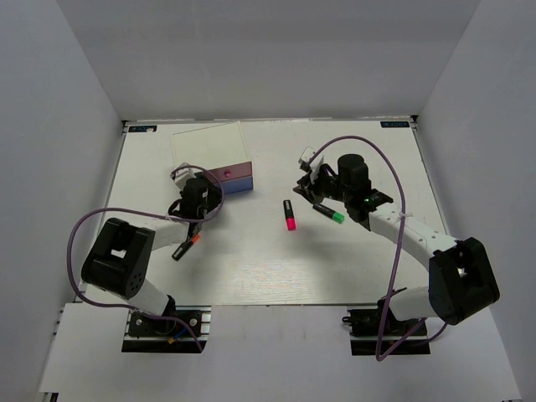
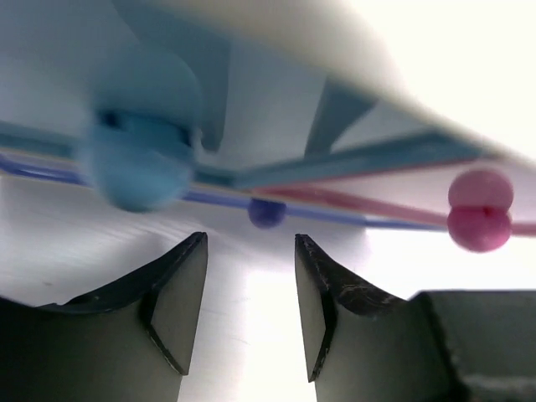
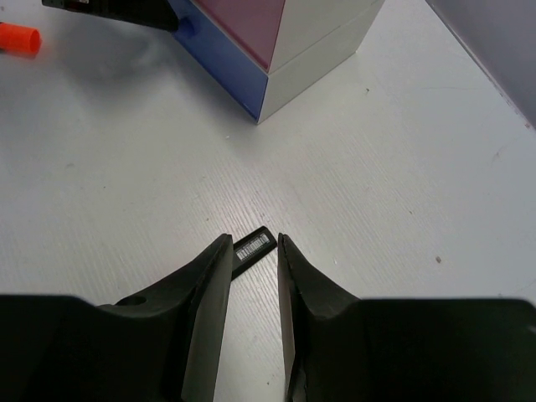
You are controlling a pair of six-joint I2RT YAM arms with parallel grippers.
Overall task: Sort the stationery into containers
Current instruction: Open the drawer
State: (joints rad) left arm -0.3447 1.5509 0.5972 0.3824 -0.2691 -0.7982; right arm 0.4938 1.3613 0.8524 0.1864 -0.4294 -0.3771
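The containers are the drawers of a white-topped box (image 1: 209, 146), whose pink and blue fronts (image 1: 234, 177) face the table's middle. My left gripper (image 1: 201, 182) (image 2: 250, 239) is open and empty right at the box. A small blue knob (image 2: 266, 212) sits just past its tips, with a blurred light blue knob (image 2: 138, 146) to the left and a pink knob (image 2: 479, 213) to the right. My right gripper (image 1: 300, 188) (image 3: 252, 238) has a narrow empty gap and hovers over the black end of the pink-capped highlighter (image 1: 289, 215) (image 3: 260, 243). Of the other stationery, the green-capped highlighter (image 1: 329, 213) lies beside it.
An orange-capped highlighter (image 1: 186, 244) (image 3: 17, 38) lies under my left forearm near the left side. Purple cables loop off both arms. White walls close in the table (image 1: 276, 268) on three sides.
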